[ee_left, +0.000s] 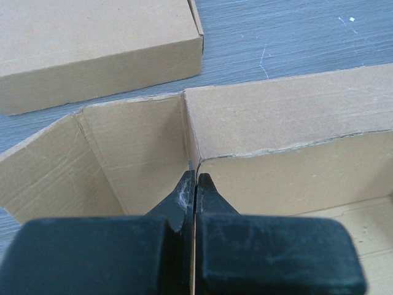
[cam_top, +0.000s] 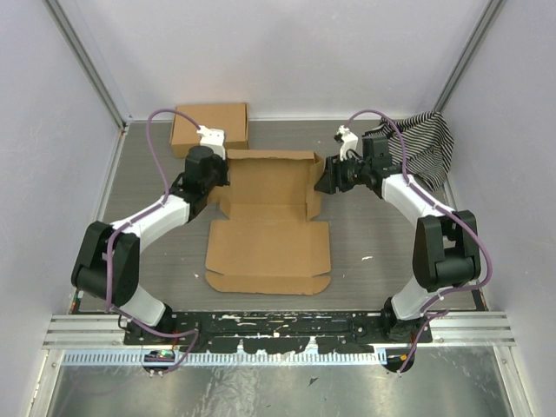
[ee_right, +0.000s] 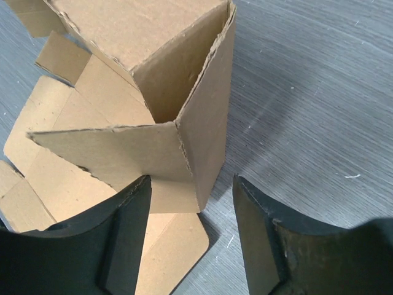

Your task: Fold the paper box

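Observation:
The paper box is brown cardboard in the middle of the table. Its back and side walls stand up, and its lid panel lies flat toward the near edge. My left gripper is at the box's left wall. In the left wrist view it is shut, with a thin cardboard edge pinched between the fingers beside the back wall. My right gripper is at the right wall. In the right wrist view it is open, its fingers on either side of the upright right corner without squeezing it.
A second brown box, folded shut, sits at the back left, just behind my left gripper. It also shows in the left wrist view as a flat box. A black-and-white striped cloth lies at the back right. Grey walls surround the table.

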Robot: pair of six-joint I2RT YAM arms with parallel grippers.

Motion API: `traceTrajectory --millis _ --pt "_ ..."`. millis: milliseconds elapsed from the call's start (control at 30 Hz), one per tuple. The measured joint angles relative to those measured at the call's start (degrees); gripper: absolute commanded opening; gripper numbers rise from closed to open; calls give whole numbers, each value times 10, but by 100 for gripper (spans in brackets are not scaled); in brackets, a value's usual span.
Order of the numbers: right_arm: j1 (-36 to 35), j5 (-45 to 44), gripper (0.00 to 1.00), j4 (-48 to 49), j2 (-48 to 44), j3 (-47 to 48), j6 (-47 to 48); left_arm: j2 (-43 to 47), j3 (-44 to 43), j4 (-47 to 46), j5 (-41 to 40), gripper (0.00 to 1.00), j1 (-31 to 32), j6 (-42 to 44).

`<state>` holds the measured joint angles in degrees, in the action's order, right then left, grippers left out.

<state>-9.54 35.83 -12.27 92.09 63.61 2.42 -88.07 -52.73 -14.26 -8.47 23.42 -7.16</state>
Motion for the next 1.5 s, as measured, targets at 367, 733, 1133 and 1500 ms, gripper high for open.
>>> traceTrajectory --millis 367,733,1133,1500 --pt "-21 -1 66 15 -16 -5 -2 15 12 -22 10 0 1 0" --pt "-73 -81 59 24 3 -1 -17 21 16 -30 14 0 10 0" --pt "-136 -302 21 108 -9 -64 -114 24 23 -35 8 0 15 0" --pt "-172 -465 33 103 -15 -72 -188 34 23 -33 6 0 23 6"
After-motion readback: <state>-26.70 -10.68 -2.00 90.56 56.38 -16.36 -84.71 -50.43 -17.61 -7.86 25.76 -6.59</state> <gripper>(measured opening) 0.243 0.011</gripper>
